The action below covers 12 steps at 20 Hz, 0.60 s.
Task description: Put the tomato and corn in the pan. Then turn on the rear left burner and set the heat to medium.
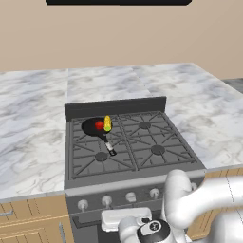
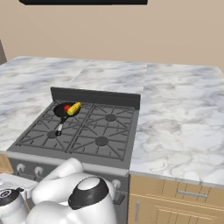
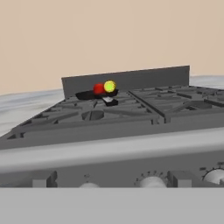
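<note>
Red tomato [image 1: 98, 125], yellow corn [image 1: 107, 123], black pan [image 1: 91, 126], grey-veined marble counter [image 1: 33, 109].

Left base view: behind and left of the arm, high, looking forward and down over the stove [image 1: 128, 142] and marble desk [image 1: 33, 118] to the back wall. Right base view: same height, from the right, same stove [image 2: 83, 129] and desk [image 2: 179, 109]. Both share the pan [image 1: 95, 127] at rear left. Hand view: low, close at the stove's front edge, level across the grates [image 3: 131, 105] to the pan [image 3: 94, 94].
</note>
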### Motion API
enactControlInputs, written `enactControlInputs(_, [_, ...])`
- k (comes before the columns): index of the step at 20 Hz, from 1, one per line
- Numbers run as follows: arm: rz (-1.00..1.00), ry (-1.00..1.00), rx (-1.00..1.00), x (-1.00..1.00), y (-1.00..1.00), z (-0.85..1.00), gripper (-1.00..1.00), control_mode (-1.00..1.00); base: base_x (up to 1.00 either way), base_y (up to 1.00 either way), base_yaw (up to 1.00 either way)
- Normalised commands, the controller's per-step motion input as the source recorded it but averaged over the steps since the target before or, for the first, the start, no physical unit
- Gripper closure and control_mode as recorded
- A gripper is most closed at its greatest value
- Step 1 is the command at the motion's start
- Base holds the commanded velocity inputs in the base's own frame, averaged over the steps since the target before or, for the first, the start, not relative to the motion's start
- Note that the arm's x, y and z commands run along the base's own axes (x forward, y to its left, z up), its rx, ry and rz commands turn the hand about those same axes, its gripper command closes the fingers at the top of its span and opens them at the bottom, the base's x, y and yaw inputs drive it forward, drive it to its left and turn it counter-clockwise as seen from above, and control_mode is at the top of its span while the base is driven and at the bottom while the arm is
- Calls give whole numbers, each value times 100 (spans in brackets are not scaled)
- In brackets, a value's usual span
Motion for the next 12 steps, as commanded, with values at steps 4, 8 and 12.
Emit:
enactControlInputs(4, [1,0,0,17,-2,-1,-100,-100,0,0,0])
enactControlInputs(8, [7,0,0,6,0,-9,-100,-100,0,0,0])
enactControlInputs(12, [10,-1,0,0,-1,-3,-100,-100,0,0,0])
